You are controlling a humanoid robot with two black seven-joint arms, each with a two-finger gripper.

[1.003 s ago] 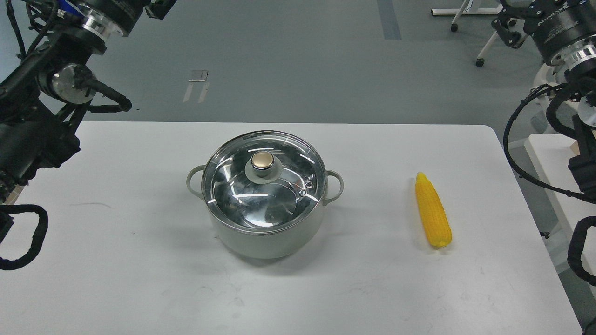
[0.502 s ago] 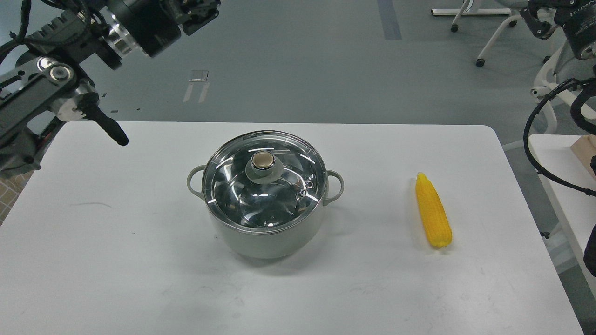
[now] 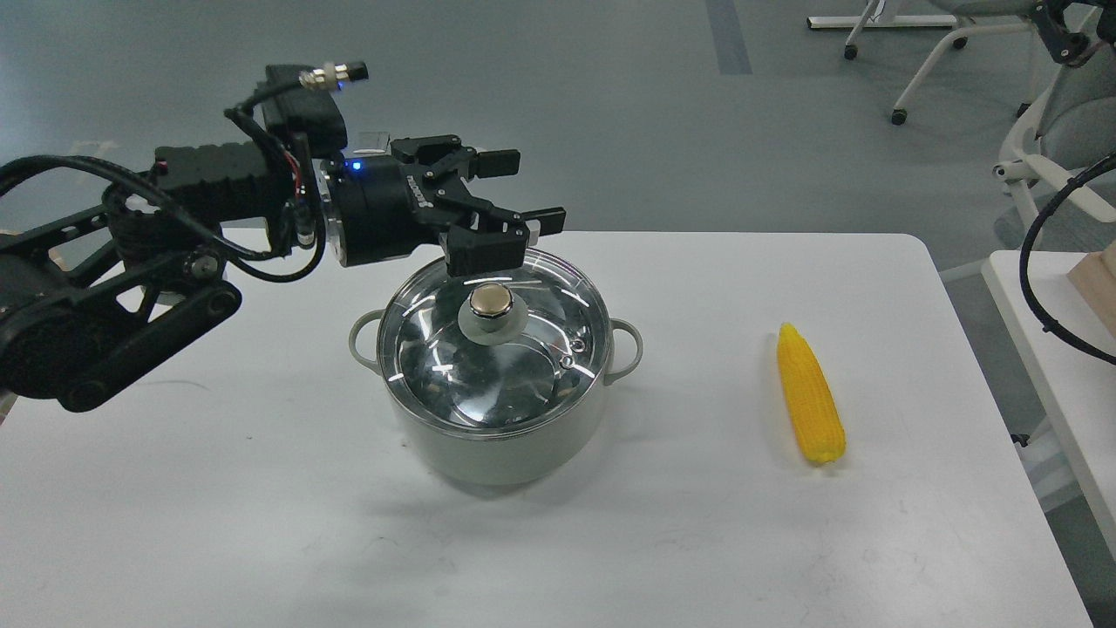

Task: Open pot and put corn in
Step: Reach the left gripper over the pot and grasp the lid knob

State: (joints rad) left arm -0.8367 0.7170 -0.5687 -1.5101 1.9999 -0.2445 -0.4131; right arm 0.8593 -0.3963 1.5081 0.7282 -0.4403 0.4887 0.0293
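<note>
I have my left gripper point(image 3: 527, 187) above the far rim of the round pale grey-green cooking pot point(image 3: 497, 436), its jaws apart and pointing to my right, holding nothing. The pot stands mid-bench on the white bench point(image 3: 218, 488), and the round glass lid with a gold knob point(image 3: 491, 301) sits closed on it, so opening is not yet done. The bright yellow tapered corn cob point(image 3: 811, 397) lies well apart to the right, pointed end away from me. My right gripper is mostly out of view; only part of its black body and a cable show at that edge. To do this step well, I judge I should bring the jaws nearer to me until they straddle the knob, come down level, and close on its stem rather than the smooth dome. The glass lid looks slippery, so I would lift straight up and park it on bare bench left of the pot.
</note>
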